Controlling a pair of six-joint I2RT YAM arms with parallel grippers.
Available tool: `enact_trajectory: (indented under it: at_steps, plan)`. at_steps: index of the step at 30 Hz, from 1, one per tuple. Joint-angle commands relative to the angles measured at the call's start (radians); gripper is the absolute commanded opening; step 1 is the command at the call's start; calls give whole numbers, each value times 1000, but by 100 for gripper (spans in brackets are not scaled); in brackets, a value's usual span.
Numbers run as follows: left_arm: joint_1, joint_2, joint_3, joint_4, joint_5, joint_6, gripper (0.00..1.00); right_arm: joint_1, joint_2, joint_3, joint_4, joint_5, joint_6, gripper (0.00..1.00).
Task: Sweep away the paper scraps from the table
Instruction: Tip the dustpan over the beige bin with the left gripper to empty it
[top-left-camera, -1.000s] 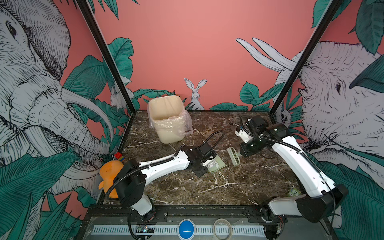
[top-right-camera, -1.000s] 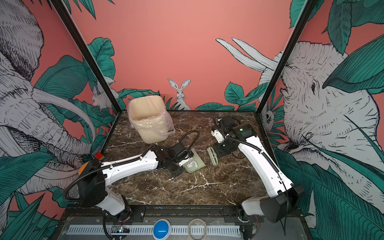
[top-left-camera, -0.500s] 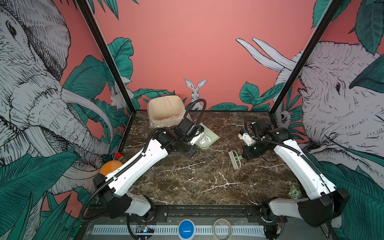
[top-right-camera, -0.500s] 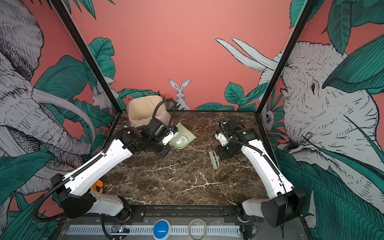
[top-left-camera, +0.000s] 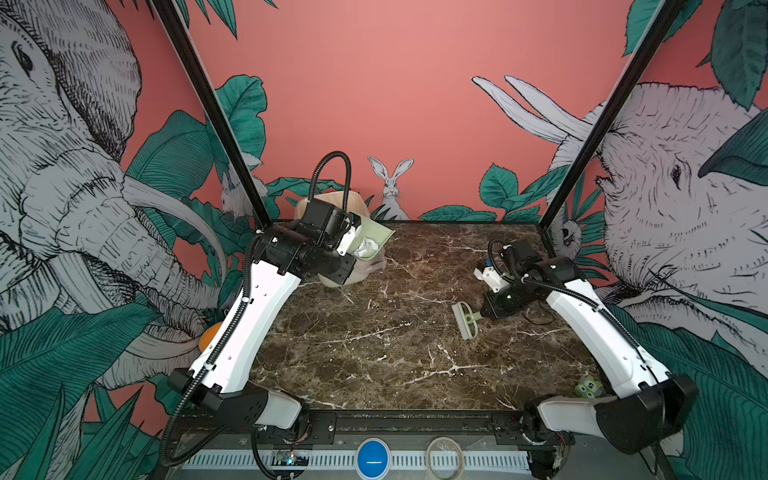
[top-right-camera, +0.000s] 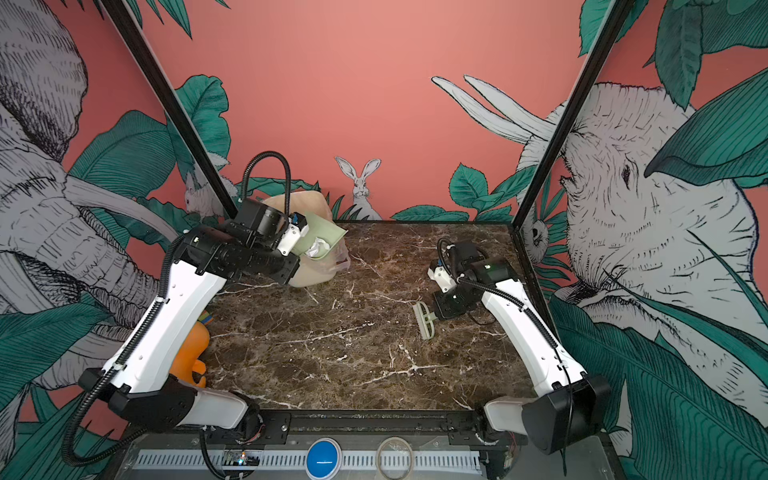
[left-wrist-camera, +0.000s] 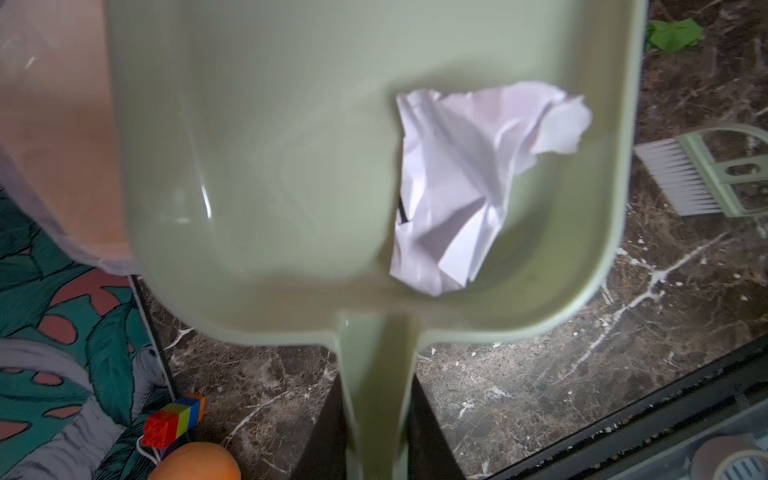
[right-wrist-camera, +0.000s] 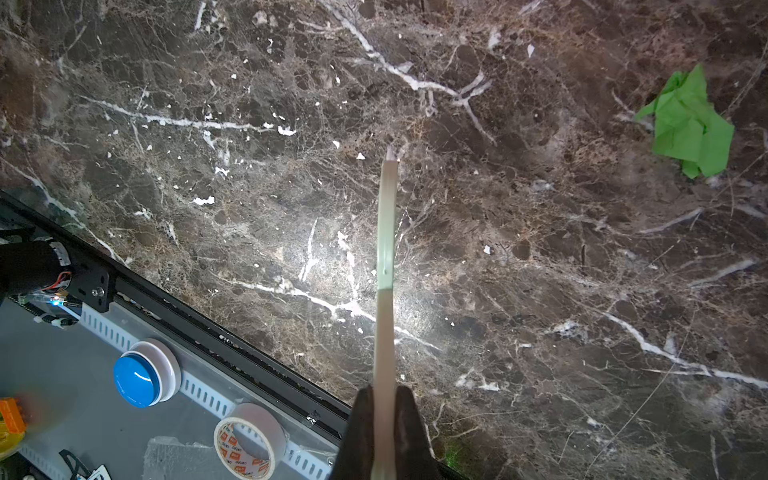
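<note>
The left gripper (left-wrist-camera: 376, 415) is closed on the handle of the dustpan (top-left-camera: 376, 237). Half a second ago it held the pan beside the cream bin (top-left-camera: 359, 201); now the pan is above the bin's rim. One white paper scrap (left-wrist-camera: 469, 187) lies in the pan just ahead of the jaws.

The right gripper (right-wrist-camera: 384, 399) is clamped on the brush (top-left-camera: 465, 320), its position almost unchanged. A green paper scrap (right-wrist-camera: 685, 124) lies on the table (top-left-camera: 374, 353) near that gripper, clear of the brush.

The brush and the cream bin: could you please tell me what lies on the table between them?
Nothing: in both top views the table between the brush and the bin is bare marble.
</note>
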Motion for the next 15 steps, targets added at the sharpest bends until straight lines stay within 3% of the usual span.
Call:
enact_trajectory:
  at_steps: [1, 8, 15]
  plan:
    - [93, 16, 63, -54, -31, 55, 15, -5, -26, -35, 14, -35, -14, 0]
    - [246, 32, 103, -37, -63, 81, 15, -5, -23, -36, 13, -64, -15, 0]
    - [344, 88, 213, -53, -169, 139, 15, -5, -19, -34, -6, -65, -34, 0]
